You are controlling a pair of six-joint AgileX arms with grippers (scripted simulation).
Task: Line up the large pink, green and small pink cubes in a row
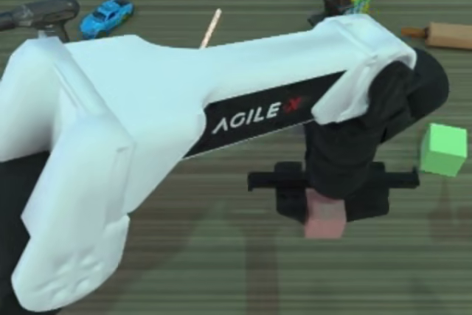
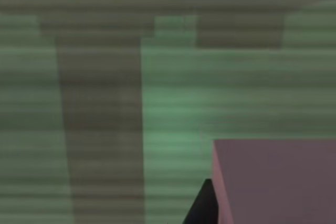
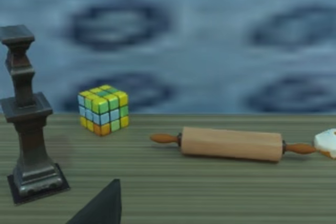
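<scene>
1. Striped olive-green counter (image 1: 221,256) carries everything; a blue patterned backdrop rises behind its far edge.
2. Left arm (image 1: 147,130) spans the counter from the left and ends over the pink cube.
3. Left gripper (image 1: 324,208) sits directly on top of the pink cube (image 1: 324,220), its dark body straddling the cube. The fingers are pinching the cube.
4. Pink cube: directly beneath that gripper; which of the two pink cubes it is cannot be told.
5. Green cube (image 1: 443,149): right of the pink cube and slightly farther back, well apart. Judgement: forming the row turns on closing this sideways gap.
6. Second pink cube: not visible.
7. Right gripper: only a fingertip in view.
</scene>
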